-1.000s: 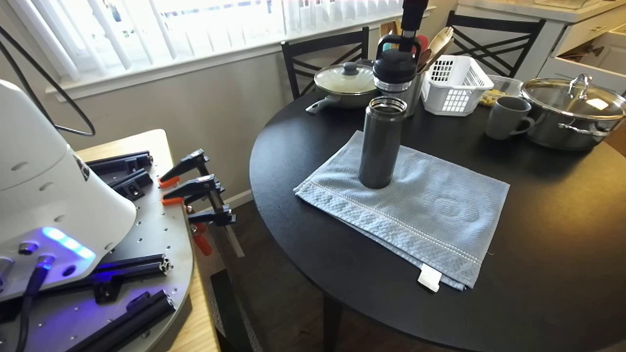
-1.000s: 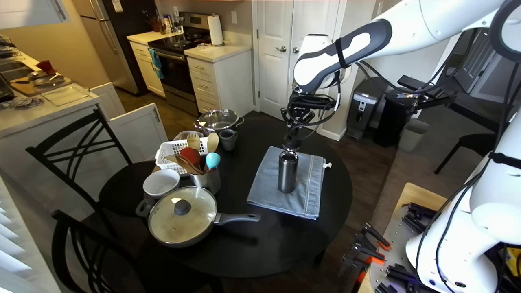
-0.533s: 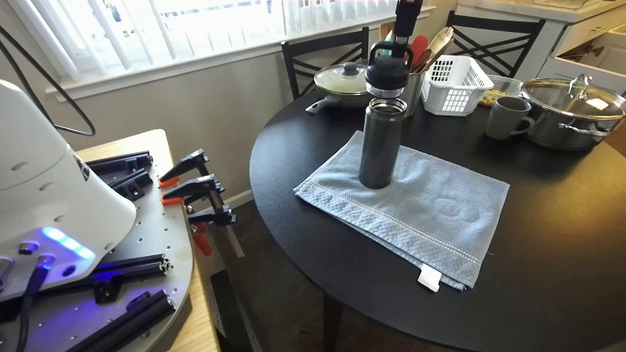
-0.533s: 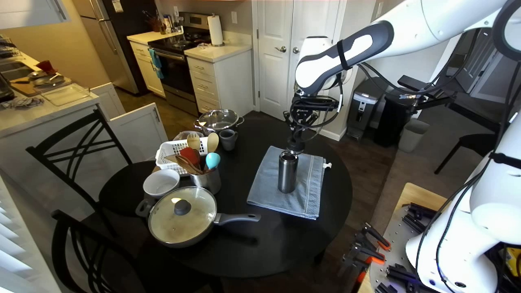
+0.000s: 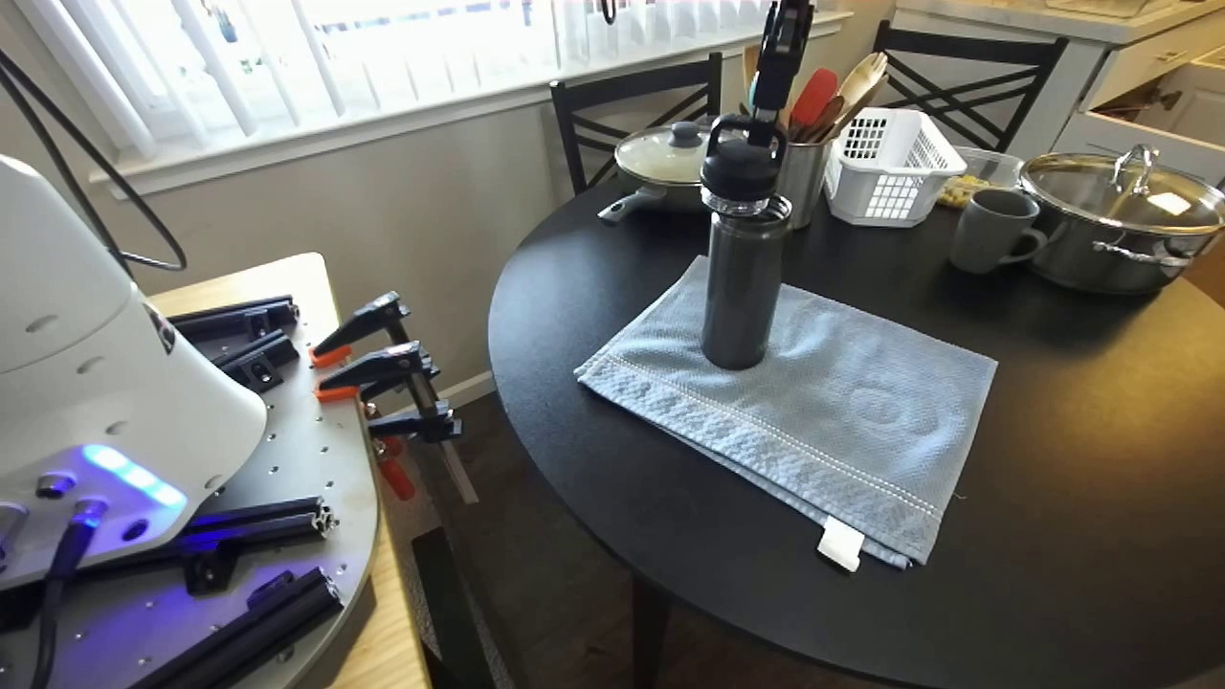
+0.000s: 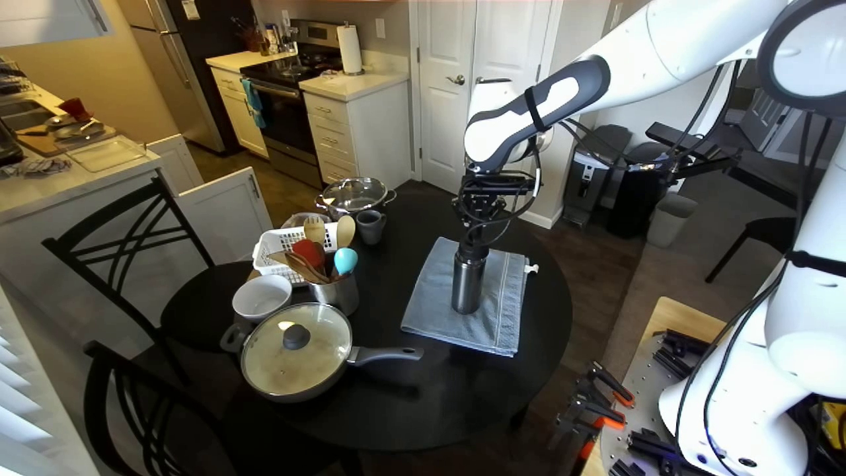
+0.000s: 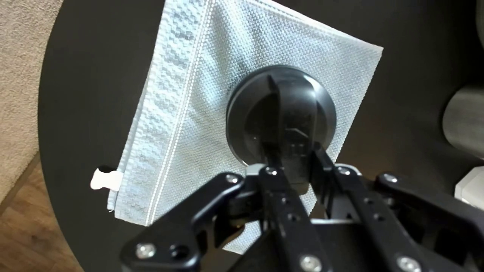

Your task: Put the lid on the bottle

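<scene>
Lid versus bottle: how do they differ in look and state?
The lid is squat with a loop handle; the bottle is a tall cylinder. The lid is black; the bottle is dark grey. The jaws hold the lid; the bottle stands upright on the towel. Both are dark and round.

hand (image 6: 476, 234) at top of black lid (image 6: 472, 251) | lid at mouth of upright bottle (image 6: 467, 287), seating unclear | bottle on grey towel (image 6: 432, 288) on black table (image 6: 449, 413) | lidded pan (image 6: 289, 365) just beside white bowl (image 6: 262, 297) and utensil holder (image 6: 342, 297)

Both exterior views share the table (image 6: 386, 284), slanting down — wrist view closer, from above.
</scene>
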`<action>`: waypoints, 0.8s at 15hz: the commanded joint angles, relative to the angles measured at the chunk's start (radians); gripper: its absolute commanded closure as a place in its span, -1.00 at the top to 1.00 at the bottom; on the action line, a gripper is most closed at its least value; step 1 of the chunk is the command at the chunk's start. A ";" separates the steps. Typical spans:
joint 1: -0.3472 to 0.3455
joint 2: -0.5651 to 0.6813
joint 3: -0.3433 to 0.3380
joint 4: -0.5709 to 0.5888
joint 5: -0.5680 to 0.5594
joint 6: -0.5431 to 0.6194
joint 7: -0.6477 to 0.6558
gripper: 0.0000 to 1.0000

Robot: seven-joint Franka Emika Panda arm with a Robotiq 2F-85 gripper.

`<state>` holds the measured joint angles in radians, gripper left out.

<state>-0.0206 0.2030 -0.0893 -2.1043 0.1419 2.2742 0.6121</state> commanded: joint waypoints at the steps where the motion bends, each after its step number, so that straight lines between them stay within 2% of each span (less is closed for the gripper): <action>1: 0.011 0.036 -0.004 0.054 -0.015 -0.015 0.036 -0.89; 12: 0.015 0.075 -0.024 0.109 -0.029 -0.014 0.038 -0.89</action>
<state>-0.0126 0.2701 -0.1060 -2.0121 0.1401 2.2736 0.6192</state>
